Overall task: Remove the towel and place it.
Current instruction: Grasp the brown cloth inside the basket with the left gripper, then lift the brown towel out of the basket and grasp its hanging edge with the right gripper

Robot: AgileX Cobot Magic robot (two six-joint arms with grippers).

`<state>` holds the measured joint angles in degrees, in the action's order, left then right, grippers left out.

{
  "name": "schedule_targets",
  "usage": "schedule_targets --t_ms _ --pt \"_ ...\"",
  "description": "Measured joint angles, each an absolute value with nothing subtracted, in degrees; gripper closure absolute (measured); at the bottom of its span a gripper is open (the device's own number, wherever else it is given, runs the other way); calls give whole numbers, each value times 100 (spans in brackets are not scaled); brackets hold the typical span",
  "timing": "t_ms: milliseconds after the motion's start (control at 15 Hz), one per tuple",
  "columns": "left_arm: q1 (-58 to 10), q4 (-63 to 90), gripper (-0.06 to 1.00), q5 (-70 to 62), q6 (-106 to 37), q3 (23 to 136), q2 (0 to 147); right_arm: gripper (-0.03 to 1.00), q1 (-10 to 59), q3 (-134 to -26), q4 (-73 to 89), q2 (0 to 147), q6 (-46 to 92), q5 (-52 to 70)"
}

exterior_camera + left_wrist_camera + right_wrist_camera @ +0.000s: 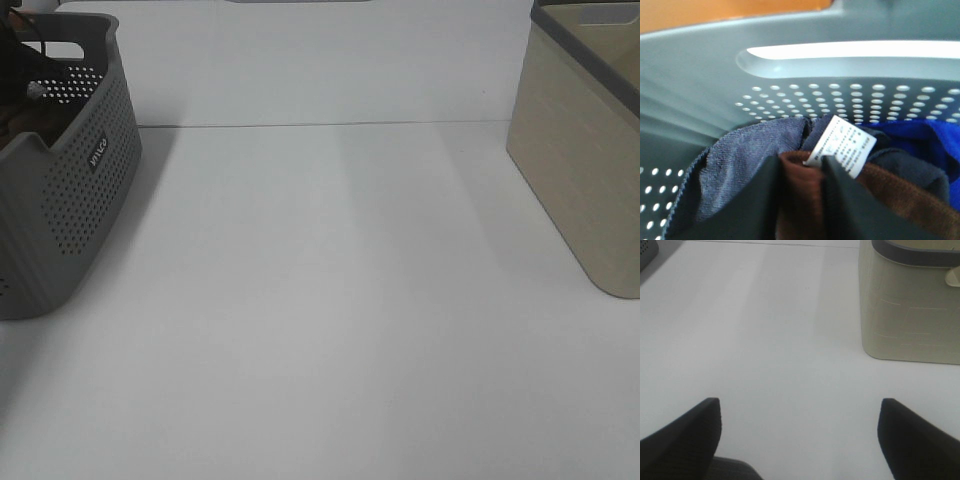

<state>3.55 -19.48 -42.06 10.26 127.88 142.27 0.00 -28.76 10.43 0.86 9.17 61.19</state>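
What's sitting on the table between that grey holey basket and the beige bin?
Nothing. The exterior high view shows only bare white table between the grey basket and the beige bin.

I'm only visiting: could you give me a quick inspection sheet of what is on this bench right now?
Surface: white table.
Job's things: brown towel with white label, lying in the grey basket.
Clutter: purple-grey cloth and blue cloth in that basket; beige bin on the right.
Grippers: left gripper, fingers flanking a towel fold, clamping unclear; right gripper open over the table.
Cables: thin black cable at the left gripper.
Surroundings: orange backdrop beyond the basket.
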Motion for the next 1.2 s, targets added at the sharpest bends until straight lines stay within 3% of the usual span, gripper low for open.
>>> schedule_targets --t_ms 133,200,733,1200 --pt "355 -1948 92 -4206 447 12788 14244 16 0 -2876 1043 86 917 6119" --pt "355 -1948 94 -4206 292 12788 14209 16 0 -2876 1043 86 917 6119" --pt "80 -464 94 -4566 -642 12788 11883 16 0 -2876 1043 86 911 6119" --pt "-1547 796 94 -5621 -1851 12788 10479 22 0 -2876 1043 86 911 6119"
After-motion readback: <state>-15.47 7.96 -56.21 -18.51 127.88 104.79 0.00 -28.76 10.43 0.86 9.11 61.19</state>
